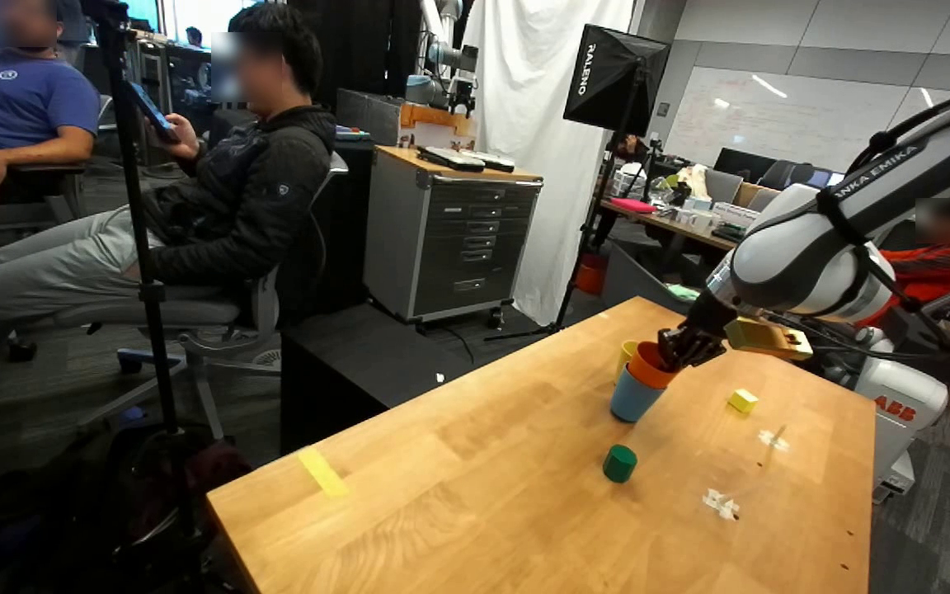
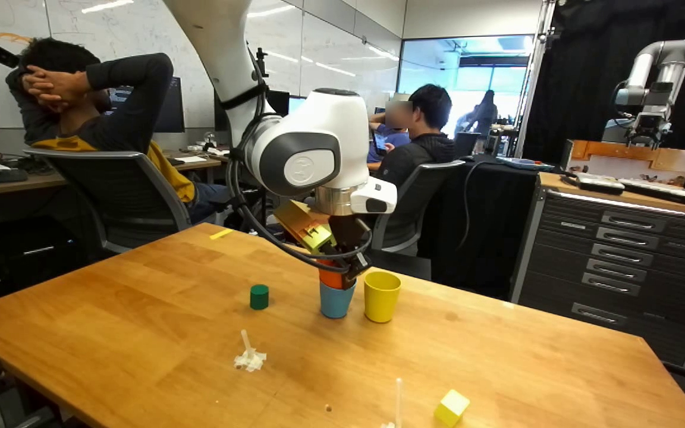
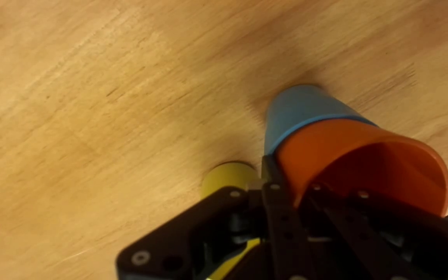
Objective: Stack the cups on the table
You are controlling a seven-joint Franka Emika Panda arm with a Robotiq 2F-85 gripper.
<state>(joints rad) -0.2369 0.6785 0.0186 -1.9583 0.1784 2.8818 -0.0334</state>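
Nesting in blue cup [image 3: 305, 105]: orange cup [image 3: 321, 136]

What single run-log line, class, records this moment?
jaws: closed on orange cup | orange cup: partly inside blue cup | yellow cup: apart

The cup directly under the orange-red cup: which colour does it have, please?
The lower cup is blue; it shows best in the wrist view.
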